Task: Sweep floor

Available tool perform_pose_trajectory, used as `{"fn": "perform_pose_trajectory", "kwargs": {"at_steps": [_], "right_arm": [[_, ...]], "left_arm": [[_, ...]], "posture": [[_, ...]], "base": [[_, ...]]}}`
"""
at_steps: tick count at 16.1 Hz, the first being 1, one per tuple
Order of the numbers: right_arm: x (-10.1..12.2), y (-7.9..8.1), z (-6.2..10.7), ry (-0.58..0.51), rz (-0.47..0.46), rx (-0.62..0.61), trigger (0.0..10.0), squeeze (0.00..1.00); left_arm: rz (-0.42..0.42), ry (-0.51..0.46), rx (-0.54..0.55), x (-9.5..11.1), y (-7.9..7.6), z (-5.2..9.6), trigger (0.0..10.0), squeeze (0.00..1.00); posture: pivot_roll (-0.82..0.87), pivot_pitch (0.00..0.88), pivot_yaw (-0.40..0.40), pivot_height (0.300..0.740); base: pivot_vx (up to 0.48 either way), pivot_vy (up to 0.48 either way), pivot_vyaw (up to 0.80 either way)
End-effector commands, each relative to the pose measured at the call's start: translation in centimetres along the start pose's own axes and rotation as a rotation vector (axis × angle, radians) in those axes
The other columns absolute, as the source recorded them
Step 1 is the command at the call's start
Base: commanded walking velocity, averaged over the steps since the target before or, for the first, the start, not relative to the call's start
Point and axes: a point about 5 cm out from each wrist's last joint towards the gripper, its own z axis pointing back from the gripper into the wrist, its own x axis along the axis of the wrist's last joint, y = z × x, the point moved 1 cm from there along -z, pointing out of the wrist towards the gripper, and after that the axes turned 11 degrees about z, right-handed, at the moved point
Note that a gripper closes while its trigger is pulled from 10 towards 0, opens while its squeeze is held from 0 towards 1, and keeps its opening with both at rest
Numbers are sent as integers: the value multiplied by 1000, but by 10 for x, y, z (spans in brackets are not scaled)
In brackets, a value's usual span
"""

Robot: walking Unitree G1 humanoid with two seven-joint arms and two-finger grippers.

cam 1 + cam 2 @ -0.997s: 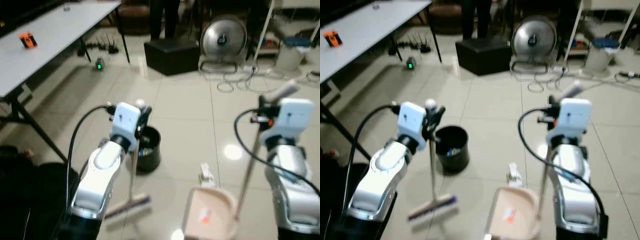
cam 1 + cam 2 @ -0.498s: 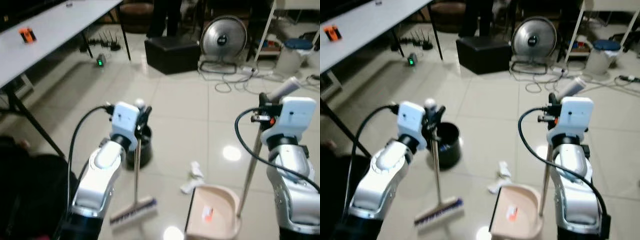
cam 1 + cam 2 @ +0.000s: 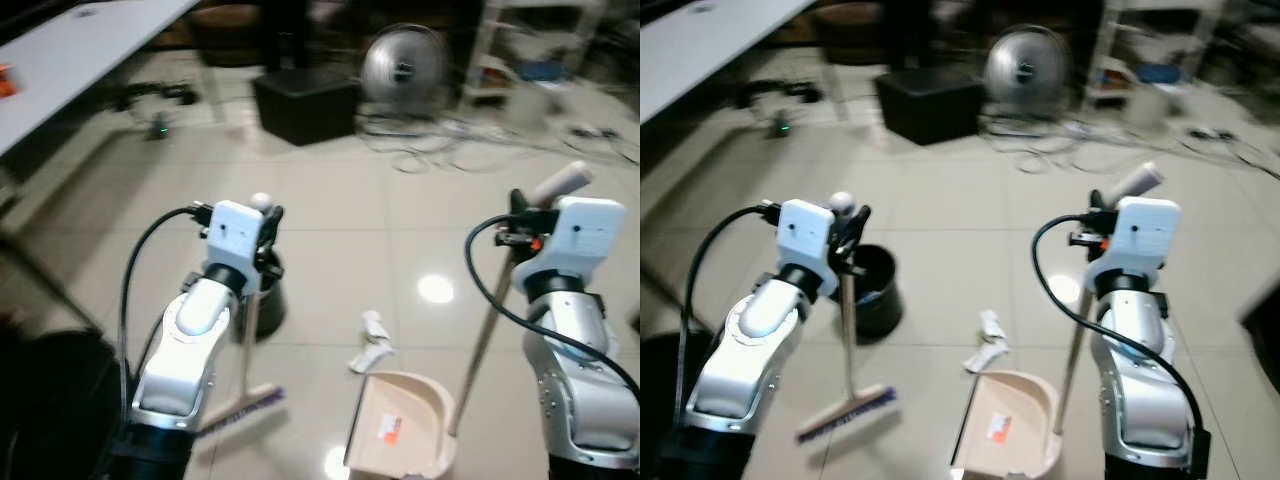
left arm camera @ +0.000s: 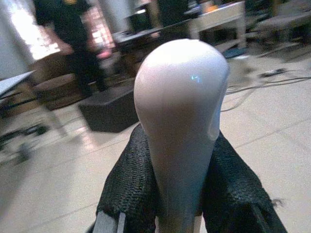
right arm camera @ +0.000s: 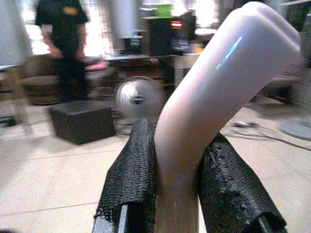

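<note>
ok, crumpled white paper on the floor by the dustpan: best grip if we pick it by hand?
Probably the raised upper end of the crumpled paper, coming straight down from above. It lies loose on the tile with the dustpan mouth just behind it, so a low side approach looks blocked there. Both grippers are full: left gripper on the broom, right gripper on the dustpan handle.

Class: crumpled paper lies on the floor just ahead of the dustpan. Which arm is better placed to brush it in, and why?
Left. The left gripper holds the broom; the right gripper steadies the dustpan behind the paper.
</note>
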Motion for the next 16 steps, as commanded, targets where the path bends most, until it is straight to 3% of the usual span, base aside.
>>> {"fn": "perform_pose_trajectory", "kwargs": {"at_steps": [1, 8, 11, 13, 16], "right_arm": [[9, -2, 0, -33, -3, -20, 10000, 0], [9, -6, 2, -37, 4, -37, 10000, 0], [10, -5, 1, -49, 28, -27, 10000, 0], [14, 1, -1, -71, -7, 14, 10000, 0], [18, 14, -2, -99, 64, 114, 10000, 0]], "left_arm": [[-24, -60, -18, 13, -1, -4, 10000, 0], [-22, -58, -18, 12, -2, -4, 10000, 0], [-27, -64, -16, 13, -2, -4, 10000, 0], [-46, -72, 15, 15, 3, -4, 10000, 0], [-63, -105, 87, 21, 15, -3, 10000, 0]], "posture": [[-53, 0, 76, 740], [-55, 4, 80, 740], [-55, 6, 81, 740], [-51, 11, 79, 740], [-44, 13, 73, 740]], "base": [[319, 0, -800], [355, 0, -800], [368, 0, 0], [369, 0, 0], [371, 0, 533]]}}
